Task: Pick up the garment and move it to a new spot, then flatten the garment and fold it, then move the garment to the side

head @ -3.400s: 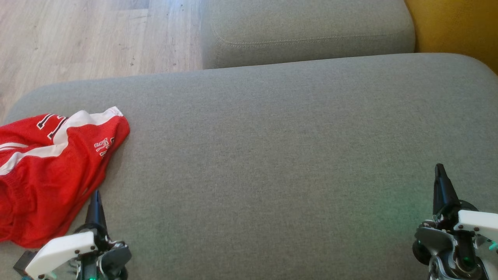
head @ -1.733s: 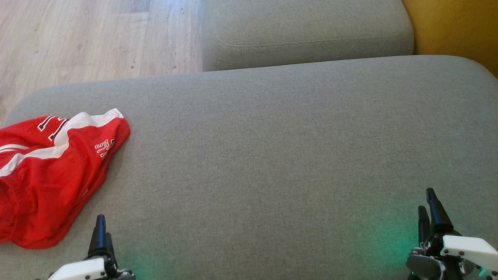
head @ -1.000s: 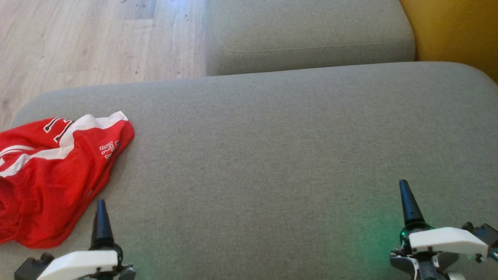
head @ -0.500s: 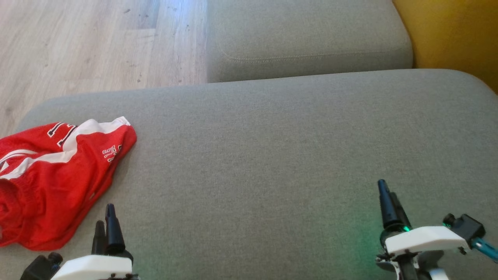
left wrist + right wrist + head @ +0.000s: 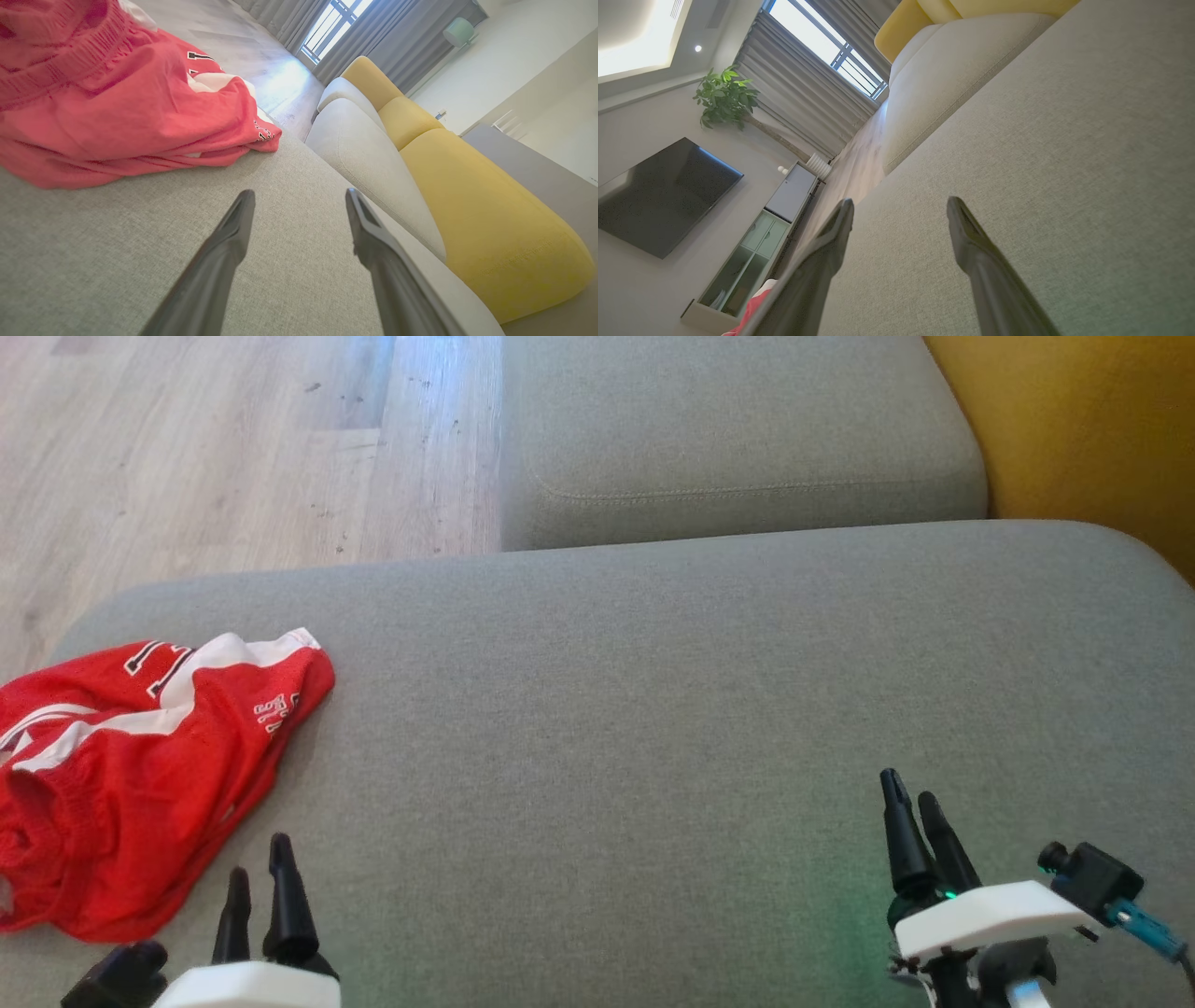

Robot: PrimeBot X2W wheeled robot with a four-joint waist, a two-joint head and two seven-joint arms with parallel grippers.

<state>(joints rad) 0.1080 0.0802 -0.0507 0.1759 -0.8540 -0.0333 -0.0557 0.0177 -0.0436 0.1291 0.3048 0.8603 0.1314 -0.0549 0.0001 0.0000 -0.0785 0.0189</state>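
Meanwhile the whole head view has slid a little, so the camera has moved and the red garment (image 5: 140, 775) has not; it lies crumpled at the left end of the long grey sofa cushion (image 5: 607, 709), in the same heap with the same white stripe and letters on top, and nothing holds it. The real change is in the arms; the left gripper (image 5: 259, 859), which some seconds ago had a finger right at the hem of the garment, has drawn back and now stands just beside the near edge of the cloth, apart from it, with its two dark fingers spread wide, as the left wrist view shows plainly; the right gripper (image 5: 907, 787) has come inward from the right border toward the middle of the cushion, its fingers also spread over bare fabric, well apart from the garment. I judge that the first step, the picking up, is not yet begun; the left gripper is the better placed for it, and it must go forward and to its left onto a fold of the heap before closing; the free middle of the cushion seems a good new spot.
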